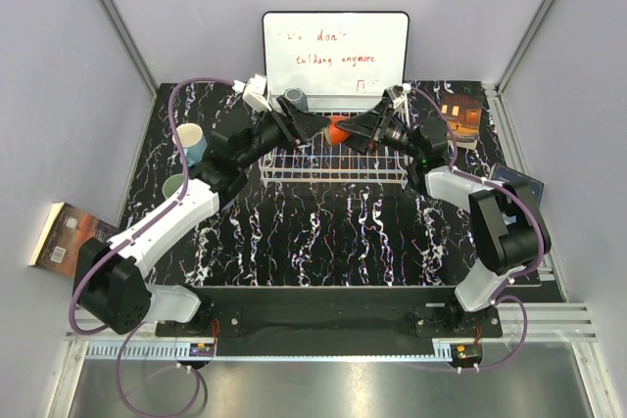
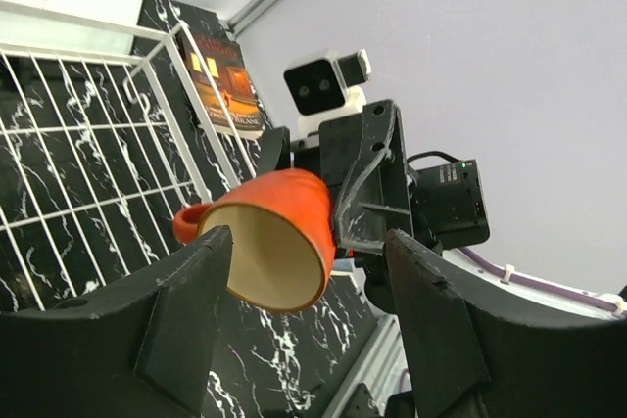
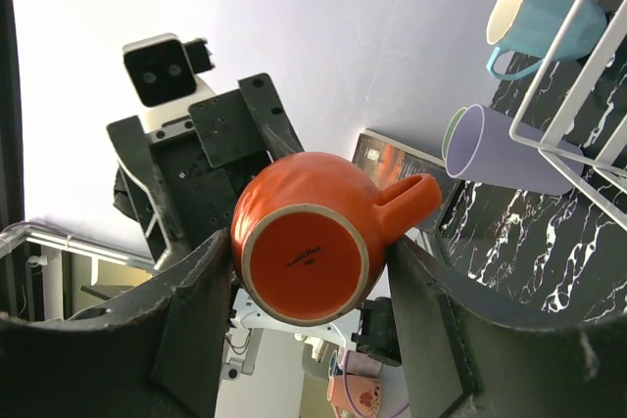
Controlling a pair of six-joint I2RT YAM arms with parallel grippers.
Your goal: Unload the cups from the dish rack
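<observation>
On the black marbled table point(image 1: 323, 232), the white dish rack point(image 1: 333, 171) sits at the far middle, in front of the whiteboard point(image 1: 335, 51). Above the rack's far edge my right gripper point(image 3: 309, 242) clamps the orange cup point(image 3: 323, 193) on its side, base toward my right wrist. My left gripper point(image 2: 309, 240) is spread wide around the cup's mouth, one finger clear of it. Left of the rack sit the light blue mug point(image 1: 191, 142), the lilac cup point(image 3: 500, 149) and the pale green cup point(image 1: 176, 186). The dark grey cup point(image 1: 294, 98) is at the rack's far left corner.
</observation>
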